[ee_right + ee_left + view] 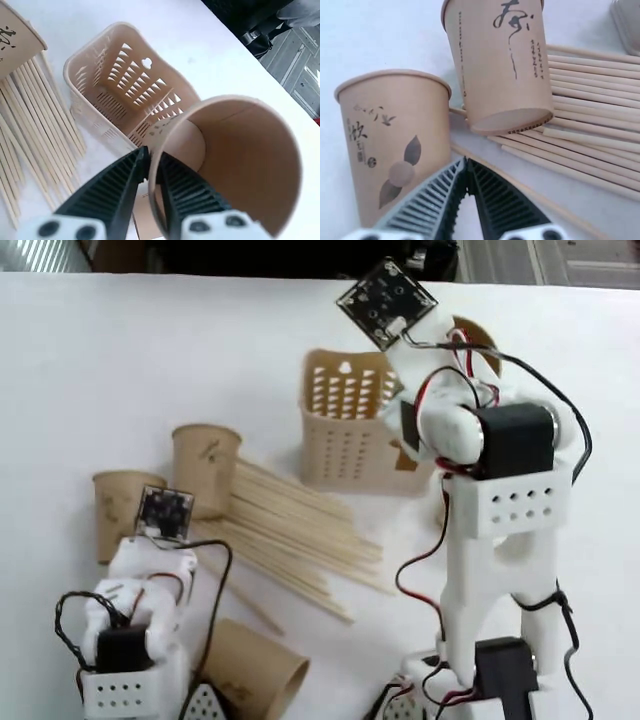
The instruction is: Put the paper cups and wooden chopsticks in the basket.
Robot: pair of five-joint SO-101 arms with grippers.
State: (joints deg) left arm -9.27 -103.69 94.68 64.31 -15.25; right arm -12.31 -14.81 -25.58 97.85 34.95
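A beige slotted basket point(345, 425) point(125, 85) stands at mid-table. My right gripper point(149, 157) is shut on the wall of a brown paper cup point(240, 155) point(478, 340), one finger inside and one outside, with the cup tipped on its side just beside the basket's rim. Wooden chopsticks point(300, 535) point(590, 140) point(30, 125) lie fanned out in front of the basket. Two paper cups point(205, 468) point(120, 510) stand at their left end. My left gripper point(466, 165) is shut and empty, just short of these cups point(390, 145) point(500, 65).
Another paper cup point(255, 670) lies on its side near the front edge, beside the left arm's base. The right arm's white body point(505, 510) rises to the right of the chopsticks. Bare white table spreads at the back left.
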